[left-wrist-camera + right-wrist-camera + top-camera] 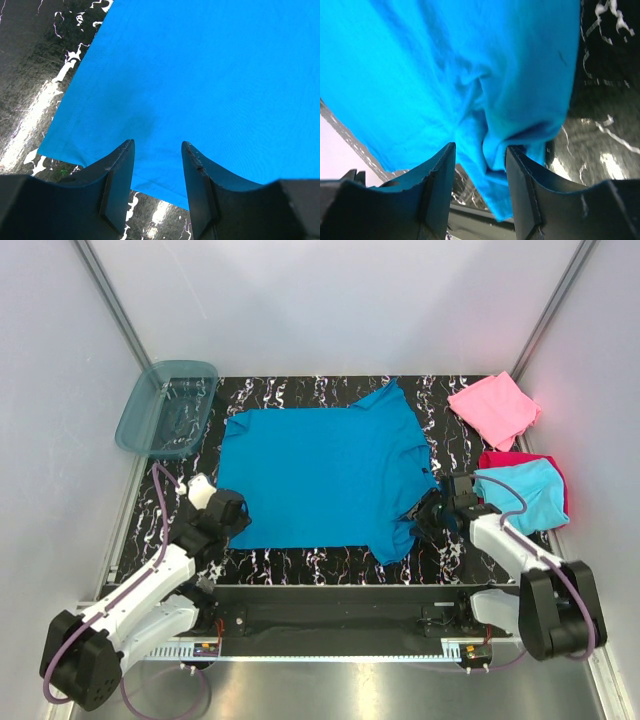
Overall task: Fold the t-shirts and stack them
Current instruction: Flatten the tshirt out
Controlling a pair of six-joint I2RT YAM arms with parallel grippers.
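Evidently the teal-blue t-shirt (320, 475) lies long nine-to-three — left gripper (158, 144) half-open over its seven-o'clock hem corner, right gripper (480, 147) straddling the bunched four-o'clock sleeve, whether pinched I cannot tell.

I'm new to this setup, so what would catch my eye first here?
A big teal shirt lies spread in the middle, left gripper at its near hem corner, right gripper at its near sleeve. Pink shirt sits folded far right; cyan shirt lies on red shirt nearer.

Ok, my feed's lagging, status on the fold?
Left claw open over teal shirt corner. Right claw straddles its bunched edge, grip unclear. Shirt mostly flat, unfolded. Nothing blocking.
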